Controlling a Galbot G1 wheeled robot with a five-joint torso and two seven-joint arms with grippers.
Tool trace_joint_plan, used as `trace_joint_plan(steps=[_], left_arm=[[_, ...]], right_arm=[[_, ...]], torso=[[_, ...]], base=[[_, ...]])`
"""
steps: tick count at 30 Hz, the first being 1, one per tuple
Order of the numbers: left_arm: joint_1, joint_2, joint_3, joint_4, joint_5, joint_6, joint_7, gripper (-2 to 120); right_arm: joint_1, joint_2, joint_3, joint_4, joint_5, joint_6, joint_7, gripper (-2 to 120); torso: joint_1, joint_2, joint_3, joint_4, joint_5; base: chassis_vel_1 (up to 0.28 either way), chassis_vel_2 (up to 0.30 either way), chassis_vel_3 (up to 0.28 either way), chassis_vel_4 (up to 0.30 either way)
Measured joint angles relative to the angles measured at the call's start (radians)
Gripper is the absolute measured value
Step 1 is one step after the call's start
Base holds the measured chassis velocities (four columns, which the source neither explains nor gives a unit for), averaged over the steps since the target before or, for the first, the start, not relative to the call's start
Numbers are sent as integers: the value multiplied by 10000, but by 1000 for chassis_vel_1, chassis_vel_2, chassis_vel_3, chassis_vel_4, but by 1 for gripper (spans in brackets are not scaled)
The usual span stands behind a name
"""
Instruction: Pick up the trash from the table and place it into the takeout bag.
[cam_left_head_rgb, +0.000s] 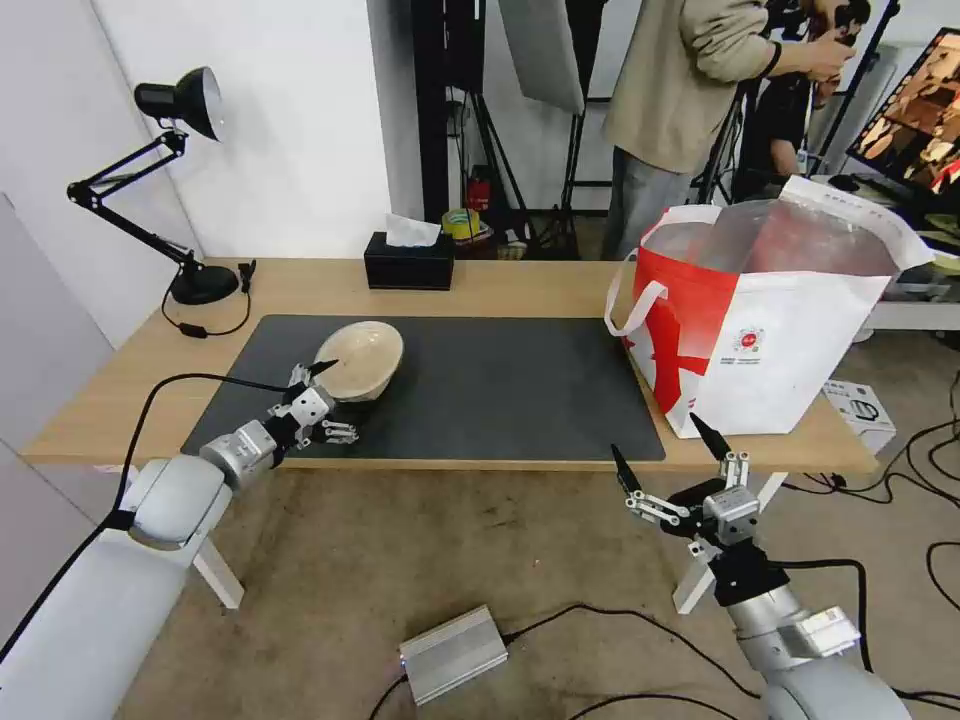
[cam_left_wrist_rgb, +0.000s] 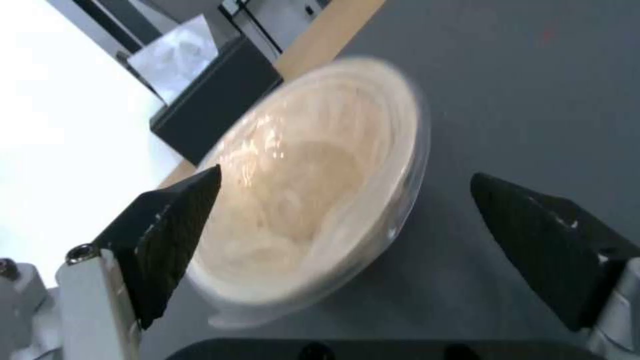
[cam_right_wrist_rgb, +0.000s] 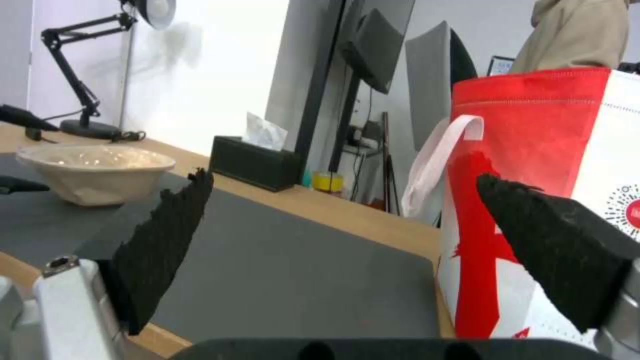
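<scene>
A shallow beige bowl (cam_left_head_rgb: 360, 360) (cam_right_wrist_rgb: 93, 167) sits on the left part of the dark grey mat (cam_left_head_rgb: 500, 390) on the light-wood table (cam_left_head_rgb: 500, 285). My left gripper (cam_left_head_rgb: 335, 400) (cam_left_wrist_rgb: 345, 174) is open at the bowl's near side. In the left wrist view one finger (cam_left_wrist_rgb: 170, 235) overlaps the bowl (cam_left_wrist_rgb: 320, 190) at its rim, and the other finger stands clear over the mat. The red-and-white takeout bag (cam_left_head_rgb: 760, 330) (cam_right_wrist_rgb: 547, 150) stands open at the table's right end. My right gripper (cam_left_head_rgb: 668, 452) (cam_right_wrist_rgb: 343, 175) hangs open higher than the table's front edge, just in front of the bag.
A black tissue box (cam_left_head_rgb: 408, 262) sits at the back centre and a black desk lamp (cam_left_head_rgb: 170, 180) at the back left corner. On the floor lie a silver box (cam_left_head_rgb: 455, 655) and cables. A small carton (cam_left_head_rgb: 860, 405) sits low beside the bag.
</scene>
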Motion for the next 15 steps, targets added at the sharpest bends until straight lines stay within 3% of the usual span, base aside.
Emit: trace_joint_plan(steps=[15], left_arm=[[-771, -337, 570, 1075, 19, -431, -25, 100]], right_arm=[[0, 0, 0, 0, 0, 0, 0, 100]], torso=[[0, -1, 0, 0, 0]], base=[[0, 0, 0, 0]])
